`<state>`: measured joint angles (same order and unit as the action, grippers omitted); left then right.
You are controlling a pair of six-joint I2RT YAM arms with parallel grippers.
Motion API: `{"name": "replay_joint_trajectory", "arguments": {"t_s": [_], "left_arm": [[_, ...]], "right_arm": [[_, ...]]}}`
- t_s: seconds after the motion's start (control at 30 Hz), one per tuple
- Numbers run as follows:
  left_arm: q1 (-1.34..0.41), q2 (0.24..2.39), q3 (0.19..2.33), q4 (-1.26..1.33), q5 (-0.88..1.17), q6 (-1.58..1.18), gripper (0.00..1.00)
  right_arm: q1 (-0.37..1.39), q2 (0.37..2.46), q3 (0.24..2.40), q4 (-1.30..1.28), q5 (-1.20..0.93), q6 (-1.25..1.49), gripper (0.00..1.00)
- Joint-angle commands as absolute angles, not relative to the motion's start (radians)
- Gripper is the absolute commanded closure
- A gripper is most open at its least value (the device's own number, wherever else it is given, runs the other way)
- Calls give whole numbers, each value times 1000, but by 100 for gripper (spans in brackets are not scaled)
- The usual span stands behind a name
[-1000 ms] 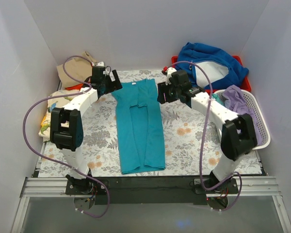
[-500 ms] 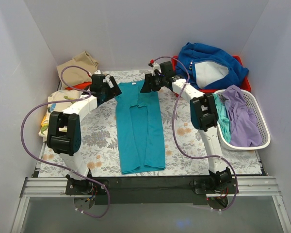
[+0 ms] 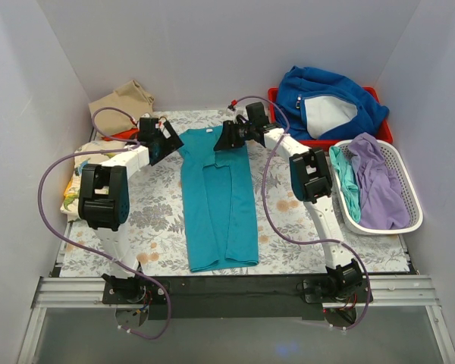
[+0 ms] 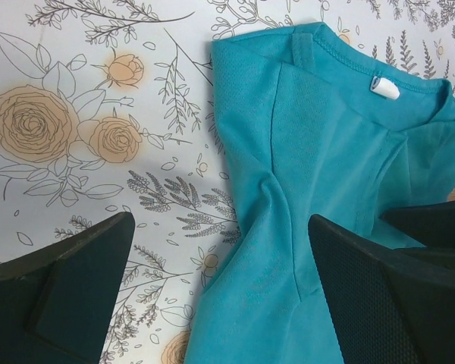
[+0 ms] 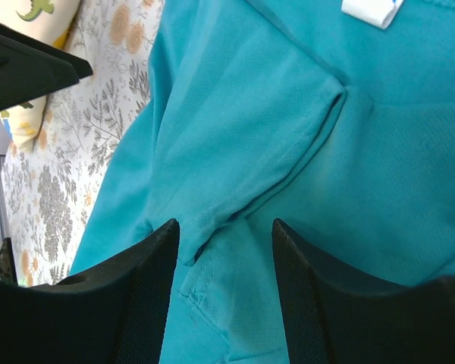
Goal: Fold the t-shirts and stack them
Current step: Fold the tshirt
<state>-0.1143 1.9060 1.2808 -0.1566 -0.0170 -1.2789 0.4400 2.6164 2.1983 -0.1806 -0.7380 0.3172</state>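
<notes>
A teal t-shirt (image 3: 216, 197) lies folded lengthwise in a long strip on the floral table, collar at the far end. My left gripper (image 3: 173, 144) hovers at its far-left corner, jaws wide open (image 4: 224, 280) astride the shirt's left edge, one finger over the table and one over the cloth. My right gripper (image 3: 222, 142) is low over the far-right part near the collar. It is open (image 5: 226, 288), with the folded-in sleeve between its fingers, not pinched. More t-shirts lie at the sides: tan (image 3: 121, 102), cream dinosaur-print (image 3: 80, 178), lavender (image 3: 375, 182) and mint (image 3: 347, 182).
A thick royal-blue fleece (image 3: 326, 98) fills a red bin (image 3: 384, 130) at the back right. The lavender and mint shirts sit in a white basket (image 3: 411, 220) on the right. An orange cloth edge (image 3: 120, 136) shows under the tan shirt. White walls enclose the table.
My right arm swung from the right side across to the shirt's collar end and stretched out, its jaws narrowing slightly. My left gripper shifted a little toward the shirt's far-left corner.
</notes>
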Motion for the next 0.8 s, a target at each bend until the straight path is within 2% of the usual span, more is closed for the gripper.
{"name": "replay_joint_trajectory", "arguments": {"t_s": [0.0,0.3,0.53,0.77], "left_arm": [[-112,1902,1318,-150,-11,-1278,2],[-100,2020,1403,-146,-2,-1269,2],[-92,2095,1468,-129,54,-1269,2],[-77,2161,1537,-118,80,-1258,2]], "right_arm": [[448,2651,2252,-109,-798,347,42],[462,2709,2296,-84,-813,379,43],[468,2720,2293,-12,-842,406,48],[476,2686,2269,80,-850,420,44]]}}
